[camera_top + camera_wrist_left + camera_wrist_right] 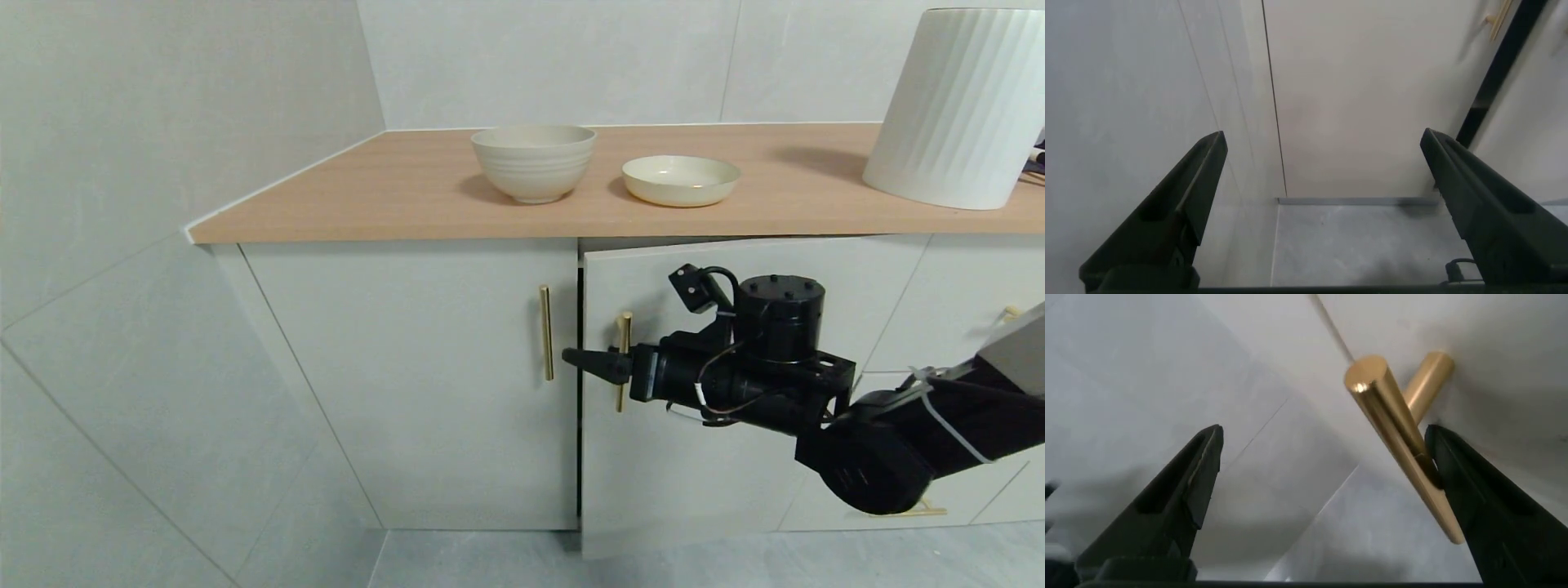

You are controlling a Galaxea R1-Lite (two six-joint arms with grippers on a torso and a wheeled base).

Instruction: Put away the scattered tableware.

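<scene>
Now, right gripper point(589, 362): centre of the frame in the head view, level with the door handles, fingers spread apart.
right handle point(625, 327): brass bar, and it sits between those spread fingers; the right wrist view puts it hard up against one finger point(1470, 506), contact too close to call.
right door point(653, 490): ajar, its edge standing proud of its neighbour with a dark gap between the two, from centre to lower right of the frame.
left door point(408, 376): shut flush, lower centre-left.
left handle point(546, 332): upright brass bar, just left of the right gripper's tips, apart from them.
bowl point(534, 162): deep, pale, ribbed, upright on the counter, upper centre.
dish point(680, 180): shallow and cream, just right of the bowl with a gap between them, upper centre-right.
counter point(392, 196): wood-toned top running across the upper half of the frame.
tub point(955, 106): tall white ribbed shape standing on the counter, upper right corner, well apart from the dish.
left gripper point(1323, 137): fingers wide apart, facing a pale cabinet panel and the grey floor point(1355, 245).
</scene>
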